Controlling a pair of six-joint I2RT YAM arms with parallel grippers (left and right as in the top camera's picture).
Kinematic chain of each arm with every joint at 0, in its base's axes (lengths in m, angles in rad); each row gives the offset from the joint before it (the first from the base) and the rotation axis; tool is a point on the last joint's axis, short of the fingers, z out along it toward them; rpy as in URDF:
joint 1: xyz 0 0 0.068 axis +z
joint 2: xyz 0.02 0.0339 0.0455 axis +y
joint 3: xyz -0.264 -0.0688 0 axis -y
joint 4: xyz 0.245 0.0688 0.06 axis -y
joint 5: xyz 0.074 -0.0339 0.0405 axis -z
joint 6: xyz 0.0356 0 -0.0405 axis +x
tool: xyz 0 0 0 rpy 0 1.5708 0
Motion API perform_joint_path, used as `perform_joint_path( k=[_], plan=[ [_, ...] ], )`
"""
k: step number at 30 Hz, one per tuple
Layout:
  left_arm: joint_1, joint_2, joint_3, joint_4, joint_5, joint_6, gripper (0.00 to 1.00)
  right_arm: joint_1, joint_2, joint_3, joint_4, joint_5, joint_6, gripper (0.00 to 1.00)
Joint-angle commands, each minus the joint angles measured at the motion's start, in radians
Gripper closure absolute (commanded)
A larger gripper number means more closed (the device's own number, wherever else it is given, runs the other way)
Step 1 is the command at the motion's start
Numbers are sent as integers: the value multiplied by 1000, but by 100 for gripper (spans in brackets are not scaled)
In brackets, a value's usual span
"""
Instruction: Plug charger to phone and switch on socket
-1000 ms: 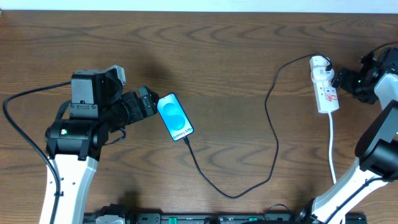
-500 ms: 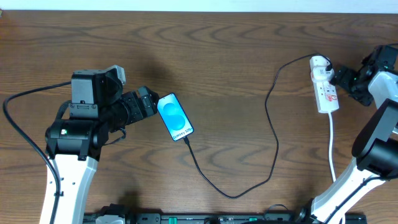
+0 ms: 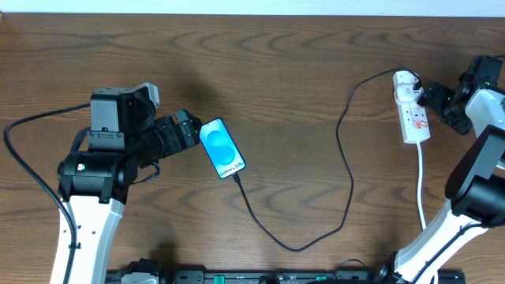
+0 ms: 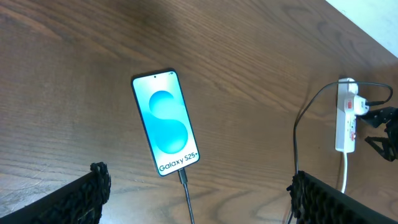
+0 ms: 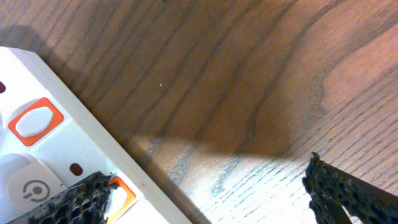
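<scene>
The phone (image 3: pixel 222 147) lies screen-up on the wooden table, also in the left wrist view (image 4: pixel 165 121). The black charger cable (image 3: pixel 345 158) is plugged into its lower end (image 4: pixel 182 177) and runs in a loop to the white adapter (image 3: pixel 405 79) on the socket (image 3: pixel 413 110). My left gripper (image 3: pixel 188 132) is open and empty just left of the phone. My right gripper (image 3: pixel 439 101) is open at the socket's right edge. In the right wrist view one fingertip (image 5: pixel 87 196) rests on an orange-rimmed switch (image 5: pixel 122 193) of the socket (image 5: pixel 43 162).
The socket's white cord (image 3: pixel 421 185) runs toward the table's front edge. A black cable (image 3: pixel 24 158) hangs by my left arm. The table's back edge (image 3: pixel 252 9) meets a white wall.
My right arm has turned slightly beside the socket. The left arm, phone and cable have not moved.
</scene>
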State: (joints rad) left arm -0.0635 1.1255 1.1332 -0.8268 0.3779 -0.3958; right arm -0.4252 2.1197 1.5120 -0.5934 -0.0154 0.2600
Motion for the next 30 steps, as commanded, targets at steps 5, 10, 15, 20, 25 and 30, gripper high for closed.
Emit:
perform_joint_path(
  k=[5, 10, 15, 20, 25, 30],
  plan=[
    [1, -7, 18, 1, -9, 3, 6, 54, 15, -20, -59, -126, -23, 1],
    [1, -7, 18, 1, -9, 2, 6, 59, 15, -20, -72, -125, -27, 1],
    [1, -7, 18, 1, -9, 2, 6, 68, 15, -23, -65, -102, -29, 1],
    [1, -7, 18, 1, -9, 2, 6, 61, 14, -23, -54, -62, -29, 1],
    [1, -7, 18, 1, -9, 2, 6, 24, -23, 3, -77, -61, -29, 1],
    [1, -7, 18, 1, -9, 2, 6, -19, -147, 21, -120, -62, -37, 1]
  ],
)
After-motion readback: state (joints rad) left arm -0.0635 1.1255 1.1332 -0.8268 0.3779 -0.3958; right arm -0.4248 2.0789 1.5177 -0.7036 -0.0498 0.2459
